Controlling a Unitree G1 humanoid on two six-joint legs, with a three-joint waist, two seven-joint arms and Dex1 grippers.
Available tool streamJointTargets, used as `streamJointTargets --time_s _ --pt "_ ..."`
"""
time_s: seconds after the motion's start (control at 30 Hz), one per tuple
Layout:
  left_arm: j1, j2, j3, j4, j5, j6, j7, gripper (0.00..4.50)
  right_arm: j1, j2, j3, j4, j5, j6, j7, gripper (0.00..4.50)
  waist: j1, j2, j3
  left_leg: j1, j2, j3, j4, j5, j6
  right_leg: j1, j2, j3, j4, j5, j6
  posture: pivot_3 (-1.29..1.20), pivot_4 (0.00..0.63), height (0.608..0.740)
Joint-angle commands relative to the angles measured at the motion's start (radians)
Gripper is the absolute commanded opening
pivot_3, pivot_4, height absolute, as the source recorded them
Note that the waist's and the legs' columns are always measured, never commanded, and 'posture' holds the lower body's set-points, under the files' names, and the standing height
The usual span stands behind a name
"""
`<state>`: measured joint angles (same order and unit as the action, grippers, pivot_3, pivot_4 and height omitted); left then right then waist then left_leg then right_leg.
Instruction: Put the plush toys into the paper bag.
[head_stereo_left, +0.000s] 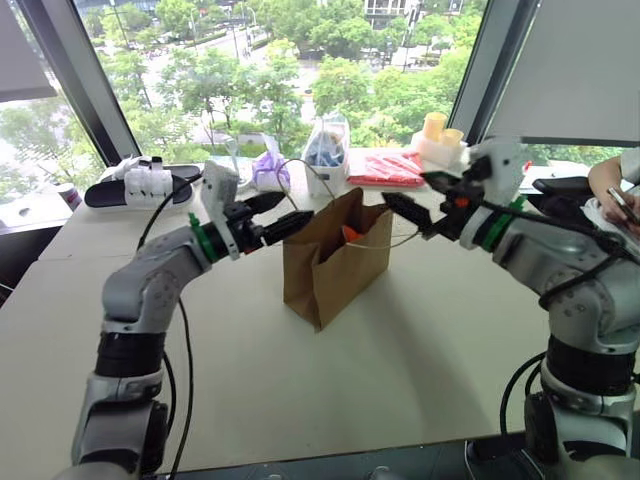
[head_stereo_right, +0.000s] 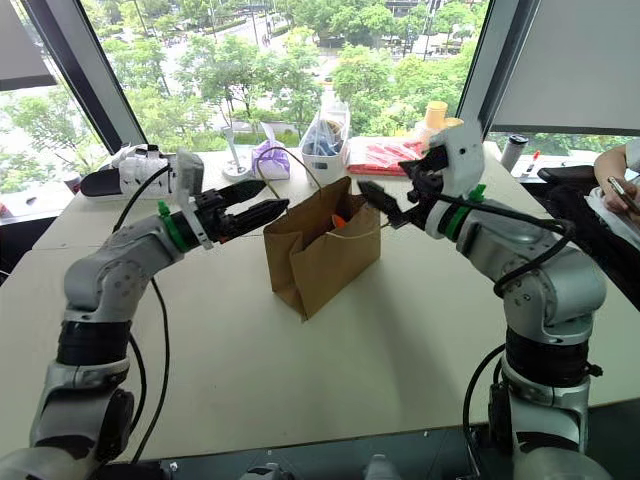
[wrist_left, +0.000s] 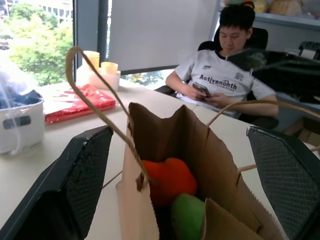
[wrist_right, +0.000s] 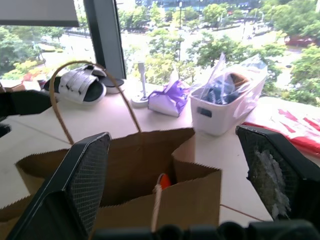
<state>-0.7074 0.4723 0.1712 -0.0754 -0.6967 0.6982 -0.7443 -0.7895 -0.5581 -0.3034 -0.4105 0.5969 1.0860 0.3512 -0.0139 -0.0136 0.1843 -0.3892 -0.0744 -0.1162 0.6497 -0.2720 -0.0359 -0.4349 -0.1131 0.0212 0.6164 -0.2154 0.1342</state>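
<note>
Both plush toys (wrist_left: 172, 192) sit inside the paper bag (head_stereo_left: 335, 260); left claw (head_stereo_left: 272, 217) and right claw (head_stereo_left: 418, 200) gape wide, empty.

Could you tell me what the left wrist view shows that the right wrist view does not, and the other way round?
The left wrist view alone shows the lime green plush toy beside the orange plush toy in the paper bag, a seated person looking at a phone, and yellow cups. The right wrist view alone shows the purple pouch and white sandals on the table. Both share the bag, a glimpse of orange inside it, the white bin, the red packet, and open fingers either side of the bag.
</note>
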Motion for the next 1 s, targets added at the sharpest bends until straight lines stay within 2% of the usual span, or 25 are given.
streamJointTargets --time_s 0.03,0.13,0.27,0.47,0.6,0.73,0.77,1.0 --pt "0.05 0.05 0.07 -0.082 -0.047 0.034 0.017 4.5 -0.008 -0.034 -0.125 -0.009 0.025 0.038 -0.054 4.44 0.002 0.0 0.0 0.0 0.0 0.0 0.0 0.0 0.0 0.0 0.0 0.0 0.0 0.0 0.0 0.0 0.15 0.74" --pt "0.084 0.07 0.068 -0.098 -0.044 0.035 0.019 4.5 -0.002 -0.021 -0.182 -0.001 0.04 0.084 -0.102 4.44 0.003 0.0 0.0 0.0 0.0 0.0 0.0 0.0 0.0 0.0 0.0 0.0 0.0 0.0 0.0 0.0 0.15 0.74" --pt "0.137 0.093 0.049 -0.12 -0.04 0.037 0.0 4.5 0.083 -0.019 -0.202 -0.027 0.034 0.109 -0.126 4.44 0.002 0.0 0.0 0.0 0.0 0.0 0.0 0.0 0.0 0.0 0.0 0.0 0.0 0.0 0.0 0.0 0.15 0.74" --pt "0.192 0.107 -0.01 -0.119 -0.017 0.012 -0.059 4.5 0.281 0.063 -0.08 -0.076 0.001 0.054 -0.149 4.44 0.0 0.0 0.0 0.0 0.0 0.001 0.0 0.0 0.0 0.0 0.0 0.001 0.0 0.0 0.0 0.0 0.15 0.74" --pt "0.19 0.125 -0.039 -0.109 -0.01 0.021 -0.103 4.5 0.324 0.141 0.081 -0.08 -0.044 -0.008 -0.157 2.63 -0.007 0.0 0.0 0.002 0.0 0.001 0.0 0.0 0.0 0.0 0.0 0.001 0.002 0.0 0.0 0.0 0.15 0.74" --pt "0.188 0.121 -0.057 -0.098 -0.005 0.016 -0.131 4.5 0.298 0.193 0.155 -0.053 -0.057 -0.048 -0.152 0.45 -0.003 0.0 0.0 0.002 0.0 0.001 0.0 0.0 0.0 0.0 0.0 0.001 0.002 0.0 0.0 0.0 0.15 0.74" --pt "0.183 0.116 -0.061 -0.09 -0.005 0.017 -0.136 4.5 0.287 0.202 0.171 -0.036 -0.063 -0.058 -0.15 0.05 -0.001 0.001 0.0 0.002 0.0 0.001 0.0 0.0 0.0 0.0 0.0 0.001 0.002 0.0 0.0 0.0 0.15 0.74" --pt "0.159 0.082 -0.133 -0.05 0.046 -0.036 -0.175 4.5 0.235 0.245 0.271 0.068 -0.11 -0.143 -0.114 0.05 -0.001 0.0 0.0 0.002 0.0 0.001 0.0 0.0 0.0 0.001 0.0 0.001 0.002 0.0 0.0 0.0 0.15 0.74"
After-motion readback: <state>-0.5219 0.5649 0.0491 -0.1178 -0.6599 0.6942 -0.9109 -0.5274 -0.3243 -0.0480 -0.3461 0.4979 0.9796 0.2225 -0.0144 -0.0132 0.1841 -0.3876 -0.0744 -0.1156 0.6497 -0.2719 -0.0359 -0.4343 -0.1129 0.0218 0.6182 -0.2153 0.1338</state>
